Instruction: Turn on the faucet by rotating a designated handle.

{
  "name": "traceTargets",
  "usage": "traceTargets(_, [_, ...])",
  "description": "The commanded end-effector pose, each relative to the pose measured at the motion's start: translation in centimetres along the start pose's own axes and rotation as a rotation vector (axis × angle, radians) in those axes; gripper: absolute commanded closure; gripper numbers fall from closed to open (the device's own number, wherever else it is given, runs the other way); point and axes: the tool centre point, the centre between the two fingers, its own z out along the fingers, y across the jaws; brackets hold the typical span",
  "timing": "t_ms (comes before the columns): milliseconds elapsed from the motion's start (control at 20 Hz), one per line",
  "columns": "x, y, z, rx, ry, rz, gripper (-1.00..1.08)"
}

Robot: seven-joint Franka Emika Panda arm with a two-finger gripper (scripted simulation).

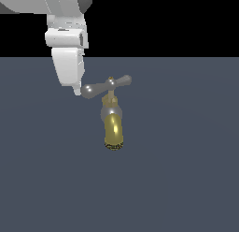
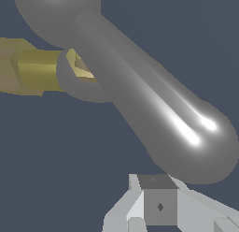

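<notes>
The faucet (image 1: pixel 113 128) stands in the middle of the exterior view, its brass-gold spout pointing toward the camera under a grey neck. On top lies the handle (image 1: pixel 106 86), a silver crossbar with bulbous ends and a small brass nub at its centre. My gripper (image 1: pixel 77 90) hangs just beside the crossbar's end on the exterior view's left, fingertips at the bar's height and touching or nearly touching it. It is shut with nothing held. In the wrist view the handle (image 2: pixel 154 114) fills the frame, with the gripper (image 2: pixel 156 198) right against its rounded end and the brass body (image 2: pixel 32 67) behind.
The faucet stands on a flat dark blue-grey floor (image 1: pixel 186 179). A black background lies beyond its far edge. No other objects show.
</notes>
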Motion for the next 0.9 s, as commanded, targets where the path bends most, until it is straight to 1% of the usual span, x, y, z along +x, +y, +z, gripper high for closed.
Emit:
traceTargets(0, [1.8, 0.8, 0.0, -0.003, 0.003, 0.022, 1.08])
traceTargets(750, [4.8, 5.0, 0.0, -0.007, 0.003, 0.024, 1.08])
traceTargets(800, [4.8, 5.0, 0.0, -0.007, 0.003, 0.024, 1.08])
traceTargets(850, [3.4, 4.7, 0.0, -0.006, 0.002, 0.0, 1.08])
